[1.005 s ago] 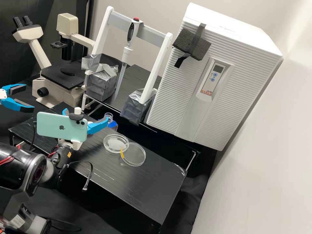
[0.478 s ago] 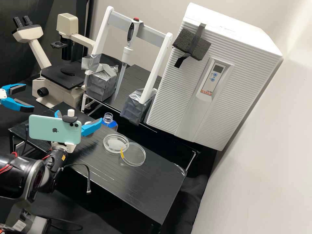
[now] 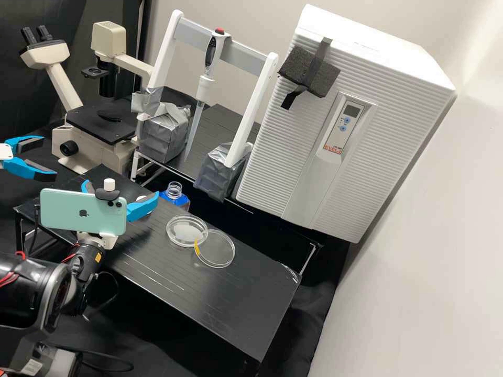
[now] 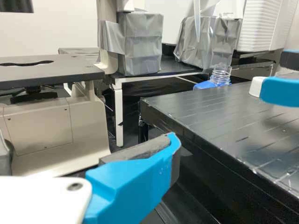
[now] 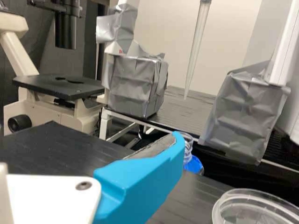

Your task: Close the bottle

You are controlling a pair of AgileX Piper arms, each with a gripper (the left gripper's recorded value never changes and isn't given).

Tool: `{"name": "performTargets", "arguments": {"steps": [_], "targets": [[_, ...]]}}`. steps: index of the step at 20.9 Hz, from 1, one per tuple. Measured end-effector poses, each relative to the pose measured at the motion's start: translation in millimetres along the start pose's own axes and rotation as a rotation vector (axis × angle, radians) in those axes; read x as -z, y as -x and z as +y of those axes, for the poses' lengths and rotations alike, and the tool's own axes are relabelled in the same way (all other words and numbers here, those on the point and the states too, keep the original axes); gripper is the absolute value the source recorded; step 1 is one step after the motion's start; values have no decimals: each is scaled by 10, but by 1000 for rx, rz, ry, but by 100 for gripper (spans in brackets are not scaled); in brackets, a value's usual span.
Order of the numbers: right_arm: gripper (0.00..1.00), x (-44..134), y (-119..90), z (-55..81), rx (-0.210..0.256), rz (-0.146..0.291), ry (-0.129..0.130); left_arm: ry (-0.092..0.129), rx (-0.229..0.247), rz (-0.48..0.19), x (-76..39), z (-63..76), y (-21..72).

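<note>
Open bottle [image 3: 174, 192] upright at the far edge of the table [image 3: 220, 293], with a bare neck and blue liquid in its lower part. Stands just in front of the taped foot [image 3: 217, 170] of the pipette stand [image 3: 222, 50], and near the two dishes [image 3: 186, 230], on their microscope [image 3: 84, 131] side.

Small white cap [image 3: 139, 198] near the bottle but apart from it, just behind one finger [image 3: 144, 207] of the right end effector [image 3: 120, 191]. Cannot tell whether touching that finger or lying free on the table. From the left wrist, the same cap [image 4: 258, 86] right by the tip of that blue finger [image 4: 280, 91], with the bottle [image 4: 219, 74] farther back.

As for the right end effector: spread wide, low over the table's left part, short of the bottle and not touching it, with a mint phone [image 3: 84, 211] clamped at the wrist. From the right wrist, own finger [image 5: 140, 182] pointing toward the bottle [image 5: 191, 161], with a dish rim [image 5: 254, 205] off to one side.

As for the left end effector [image 3: 48, 155]: also spread wide, gripping nothing, off the table's left end, in front of the microscope and well apart from bottle and cap. From its own wrist, one finger [image 4: 135, 179] close up, between the microscope's base and the table's edge.
</note>
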Motion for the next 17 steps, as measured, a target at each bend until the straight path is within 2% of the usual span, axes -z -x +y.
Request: {"name": "performTargets", "arguments": {"steps": [2,10,14,15,17], "targets": [[100,-20,17,-26,13,-10,0,0,0,0,0,0,0],[100,-85,10,0,-3,-48,3,0,1,-2,-4,-1,-2],[100,-105,2,-17,7,-59,3,0,1,-2,-4,-1,-2],[0,-117,0,-18,8,-65,4,0,1,-2,-4,-1,-2],[0,-139,-5,-25,14,-77,5,0,1,-2,-4,-1,-2]]}}
